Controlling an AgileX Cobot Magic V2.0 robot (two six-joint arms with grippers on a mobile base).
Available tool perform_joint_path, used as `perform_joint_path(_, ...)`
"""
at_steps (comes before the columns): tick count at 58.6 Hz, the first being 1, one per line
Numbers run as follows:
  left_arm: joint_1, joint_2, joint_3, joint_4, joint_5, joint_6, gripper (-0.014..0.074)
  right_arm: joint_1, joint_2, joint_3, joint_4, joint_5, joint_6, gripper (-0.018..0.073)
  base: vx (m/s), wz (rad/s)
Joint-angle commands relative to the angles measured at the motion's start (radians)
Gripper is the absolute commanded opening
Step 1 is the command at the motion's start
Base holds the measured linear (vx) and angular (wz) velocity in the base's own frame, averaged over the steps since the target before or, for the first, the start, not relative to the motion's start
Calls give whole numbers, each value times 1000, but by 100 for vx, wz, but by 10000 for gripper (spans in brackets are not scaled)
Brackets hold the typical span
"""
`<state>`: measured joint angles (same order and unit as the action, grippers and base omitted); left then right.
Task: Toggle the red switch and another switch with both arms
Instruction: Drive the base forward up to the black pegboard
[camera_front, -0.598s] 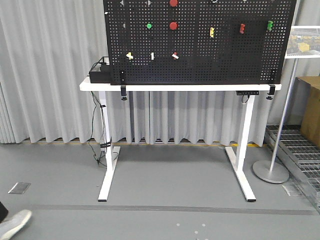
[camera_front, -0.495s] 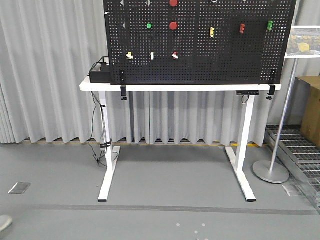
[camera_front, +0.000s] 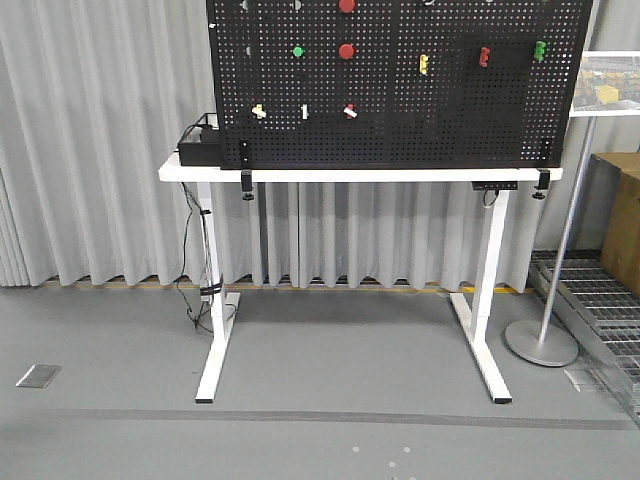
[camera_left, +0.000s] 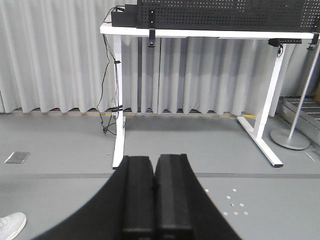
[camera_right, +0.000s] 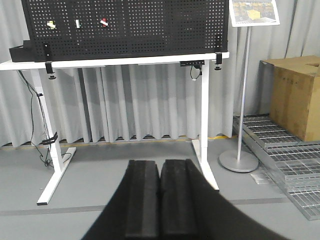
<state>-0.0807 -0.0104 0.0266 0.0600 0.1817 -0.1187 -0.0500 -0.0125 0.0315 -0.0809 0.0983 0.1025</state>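
Front-facing view puts the red switch (camera_front: 349, 110) on the pegboard's (camera_front: 400, 135) lower row, below a round red button (camera_front: 346, 51). My left gripper (camera_left: 155, 160) and right gripper (camera_right: 160, 163) both have jaws pressed together on nothing, well back from the pegboard. Closed tips probably suit flicking levers.

A black pegboard (camera_front: 400, 130) fills the upper centre and right of the frame, standing on a white table (camera_front: 350, 174); in its lower-left row the red switch (camera_front: 349, 110), white-tipped, sits right of a white switch (camera_front: 305, 112) and a yellow switch (camera_front: 259, 111); a round red button (camera_front: 346, 50) sits above it, a green button (camera_front: 298, 51) to that button's left; grey curtains (camera_front: 100, 150) hang behind.
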Motion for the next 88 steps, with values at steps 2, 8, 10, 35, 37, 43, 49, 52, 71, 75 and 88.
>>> perform_joint_path(2, -1, -19, 19, -2, -82, -5, 3, 0, -12, 5, -5, -84, -6, -6, 0, -1)
perform_joint_path(8, -1, -19, 19, -2, -82, -5, 3, 0, -12, 5, -5, -84, -6, -6, 1, -2)
perform_joint_path(10, -1, -19, 19, -2, -82, -5, 3, 0, -12, 5, -5, -84, -6, -6, 2, -1)
perform_joint_path(35, -1, -19, 19, -2, -82, -5, 3, 0, -12, 5, -5, -84, -6, -6, 13, -4)
perform_joint_path(37, -1, -19, 19, -2, -82, -5, 3, 0, -12, 5, -5, -84, -6, -6, 25, -6)
perform_joint_path(43, -1, -19, 19, -2, -82, -5, 3, 0, -12, 5, -5, -84, -6, -6, 28, -5)
perform_joint_path(49, -1, -19, 19, -2, -82, -5, 3, 0, -12, 5, -5, -84, -6, -6, 30, 1)
perform_joint_path(52, -1, -19, 19, -2, -82, -5, 3, 0, -12, 5, -5, -84, -6, -6, 31, 4)
perform_joint_path(71, -1, -19, 19, -2, -82, -5, 3, 0, -11, 5, -5, -84, -6, -6, 36, 3)
perform_joint_path(75, -1, -19, 19, -2, -82, -5, 3, 0, -11, 5, -5, -84, -6, -6, 40, 4)
perform_joint_path(88, -1, -19, 19, -2, -82, -5, 3, 0, -11, 5, -5, -84, -6, -6, 41, 3)
